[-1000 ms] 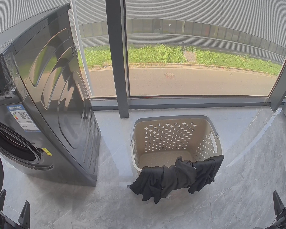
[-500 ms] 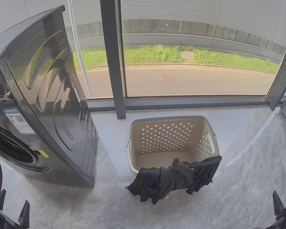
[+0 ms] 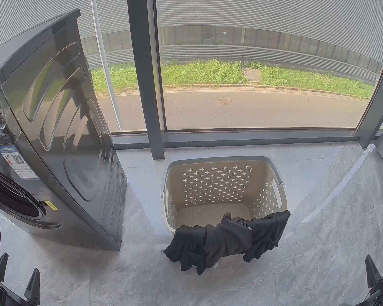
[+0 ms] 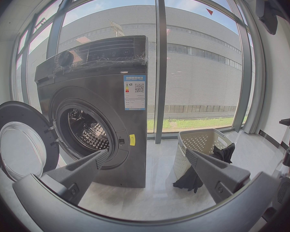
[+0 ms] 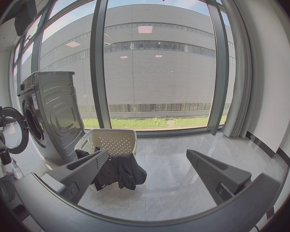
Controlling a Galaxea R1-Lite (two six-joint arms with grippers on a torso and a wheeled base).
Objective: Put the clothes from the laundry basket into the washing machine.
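Only your view has shifted; nothing itself moved. Dark clothes (image 3: 225, 241) drape over the basket's (image 3: 219, 160) near rim, handy to pinch, right of the washing machine (image 3: 59, 128), its door (image 4: 21, 139) open for loading. Your left claw (image 4: 145, 152) and right claw (image 5: 146, 152) gape empty

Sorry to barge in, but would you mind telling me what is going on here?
A robot faces a basket standing on the floor next to a washer, whose door is swung open. A black garment hangs over the basket's near rim, partly outside it. The left gripper and right gripper sit low, apart from the basket, fingers open and empty. The drum looks empty, so no loading has happened yet.
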